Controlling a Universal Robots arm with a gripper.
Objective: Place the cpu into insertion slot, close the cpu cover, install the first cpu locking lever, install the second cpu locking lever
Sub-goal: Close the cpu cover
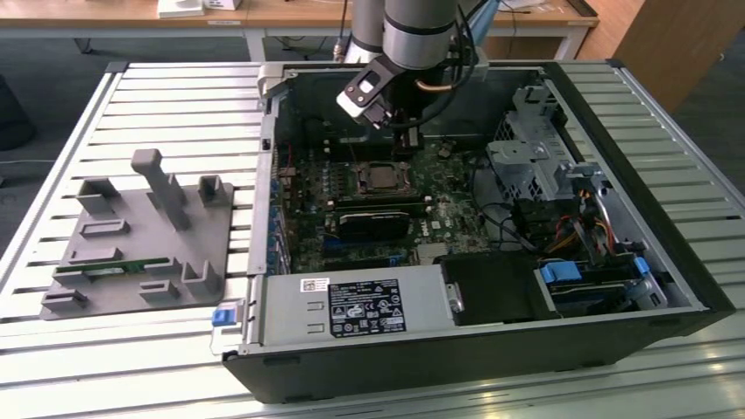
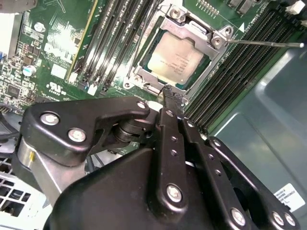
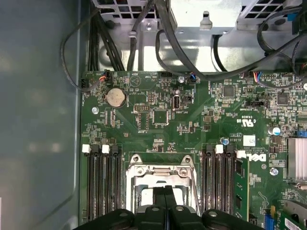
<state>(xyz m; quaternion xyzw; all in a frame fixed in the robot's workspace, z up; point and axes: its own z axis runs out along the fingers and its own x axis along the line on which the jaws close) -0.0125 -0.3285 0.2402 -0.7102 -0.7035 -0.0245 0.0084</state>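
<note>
The arm's black gripper (image 2: 169,92) hung over the green motherboard (image 3: 158,115) inside the open black computer case (image 1: 489,349); its two fingers were pressed together with nothing between them, their tips just beside the socket's edge. The small flat square cpu (image 2: 176,60) with a dull silvery-grey top lay seated in the socket; the thin silvery metal-framed cpu cover (image 2: 188,28) lay down around it, its open middle showing the chip. A thin metal locking lever (image 2: 264,43) reached from one socket corner across the black memory slots (image 2: 240,67).
</note>
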